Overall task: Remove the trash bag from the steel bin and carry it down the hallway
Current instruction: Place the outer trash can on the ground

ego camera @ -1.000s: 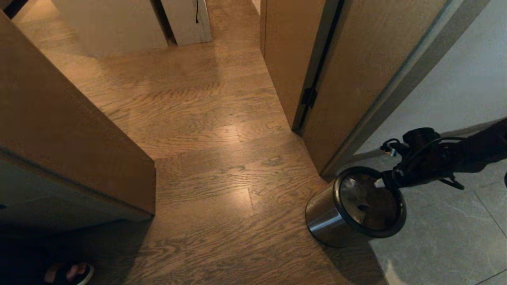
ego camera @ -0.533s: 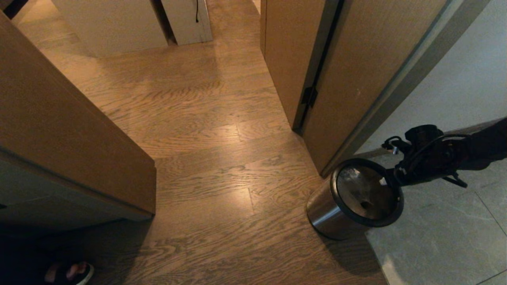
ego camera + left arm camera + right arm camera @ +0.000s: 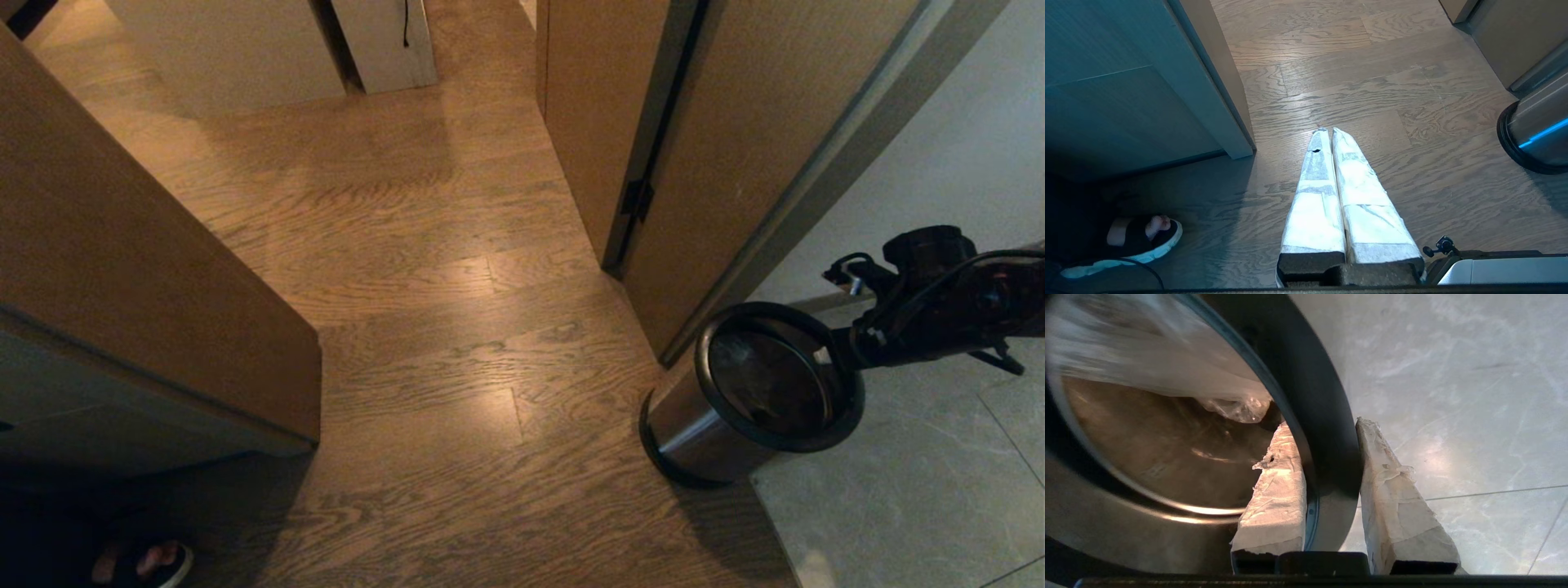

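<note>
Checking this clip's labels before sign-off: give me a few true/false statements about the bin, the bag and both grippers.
1. The right gripper is clamped on the black rim of the steel bin, one finger inside and one outside. True.
2. The trash bag is already out on the floor. False: it sits inside the bin.
3. The left gripper holds the bag. False: it is shut and empty over the wood floor.
4. The bin is tilted. True.
5. The bin rests wholly on grey tiles. False: it is at the wood-tile edge.

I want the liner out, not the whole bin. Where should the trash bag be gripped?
Grip the trash bag at its crumpled fold just inside the black rim, coming from above through the steel bin mouth. The right gripper now straddles that rim instead.
</note>
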{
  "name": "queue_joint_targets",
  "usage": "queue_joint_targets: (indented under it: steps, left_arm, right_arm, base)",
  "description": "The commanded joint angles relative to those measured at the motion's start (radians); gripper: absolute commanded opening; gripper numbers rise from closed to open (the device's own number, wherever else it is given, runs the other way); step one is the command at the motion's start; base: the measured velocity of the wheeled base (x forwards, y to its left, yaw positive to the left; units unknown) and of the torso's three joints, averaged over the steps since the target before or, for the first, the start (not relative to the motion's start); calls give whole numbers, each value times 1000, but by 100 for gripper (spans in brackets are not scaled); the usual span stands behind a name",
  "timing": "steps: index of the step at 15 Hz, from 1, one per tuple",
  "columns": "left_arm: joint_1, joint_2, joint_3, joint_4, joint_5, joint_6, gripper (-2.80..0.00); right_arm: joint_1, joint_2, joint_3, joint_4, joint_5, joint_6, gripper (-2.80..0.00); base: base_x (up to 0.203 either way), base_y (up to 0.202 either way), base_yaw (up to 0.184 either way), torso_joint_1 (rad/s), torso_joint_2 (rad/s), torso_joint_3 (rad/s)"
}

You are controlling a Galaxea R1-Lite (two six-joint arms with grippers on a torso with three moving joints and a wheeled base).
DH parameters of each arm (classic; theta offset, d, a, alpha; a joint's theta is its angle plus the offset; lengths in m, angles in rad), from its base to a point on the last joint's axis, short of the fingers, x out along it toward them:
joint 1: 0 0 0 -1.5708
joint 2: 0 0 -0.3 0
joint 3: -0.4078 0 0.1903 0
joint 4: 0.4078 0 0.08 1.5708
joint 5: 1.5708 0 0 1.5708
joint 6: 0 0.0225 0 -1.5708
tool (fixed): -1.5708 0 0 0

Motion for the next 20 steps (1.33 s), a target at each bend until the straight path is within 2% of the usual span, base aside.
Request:
queue_joint_targets:
  steps: [1,6,11,14,17,20]
  left_arm:
    - [0,0,0,0,1,0,-280]
    - [0,0,0,0,0,0,-280]
    - [0,0,0,0,1,0,-280]
    - [0,-1,0,0,1,0,-280]
    - [0,0,0,0,1,0,-280]
    - [0,-1,0,0,1,0,-280]
  right_arm:
    - [1,-99,22,22,3,-2,-280]
    - [2,-254,62,115,3,-1,-280]
    - [1,-413,52,266,4,3,-280]
    - [0,-479,46,306,4,4,-280]
    - [-4,-527,-7,362,11,19,-280]
    - [-8,-538,-118,421,23,52,-280]
  base:
    - [0,0,0,0,0,0]
    - [0,0,0,0,0,0]
    - [0,0,0,0,0,0]
    - [0,0,0,0,0,0]
    - [0,0,0,0,0,0]
    - [0,0,0,0,0,0]
